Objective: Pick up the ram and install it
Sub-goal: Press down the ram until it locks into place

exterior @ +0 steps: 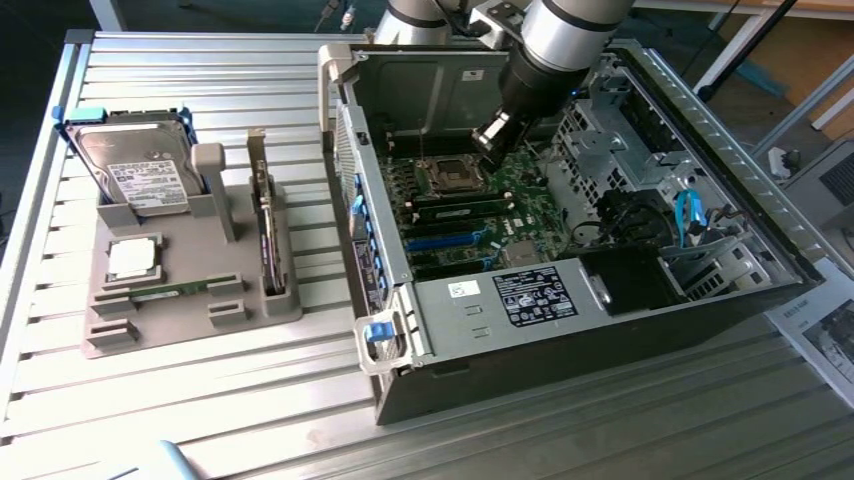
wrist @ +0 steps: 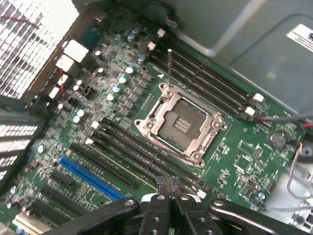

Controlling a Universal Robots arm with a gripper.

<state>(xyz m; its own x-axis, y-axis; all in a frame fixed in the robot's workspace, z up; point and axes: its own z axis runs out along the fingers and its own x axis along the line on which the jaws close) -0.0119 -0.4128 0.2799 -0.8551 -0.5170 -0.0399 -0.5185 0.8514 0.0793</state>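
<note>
One ram (exterior: 171,291), a thin green stick, lies flat in the grey holder (exterior: 134,335) at the exterior view's left. Another ram (exterior: 461,212) sits in a slot on the motherboard (exterior: 527,205), just beside the CPU socket (exterior: 447,175). In the wrist view it is a thin greenish strip (wrist: 128,164) among the black memory slots. My gripper (exterior: 486,158) reaches down into the open case above the socket. Its black fingertips (wrist: 163,182) are pressed together, so the gripper (wrist: 168,182) is shut with nothing visible between them. It stands right over the end of those slots; I cannot tell whether it touches them.
The open computer case (exterior: 400,340) lies on a slatted metal table (exterior: 200,420). The holder also carries a hard drive (exterior: 134,170), a square silver processor chip (exterior: 131,258) and a brownish card on edge (exterior: 274,240). Blue cables (exterior: 687,215) and drive bays crowd the case's right side.
</note>
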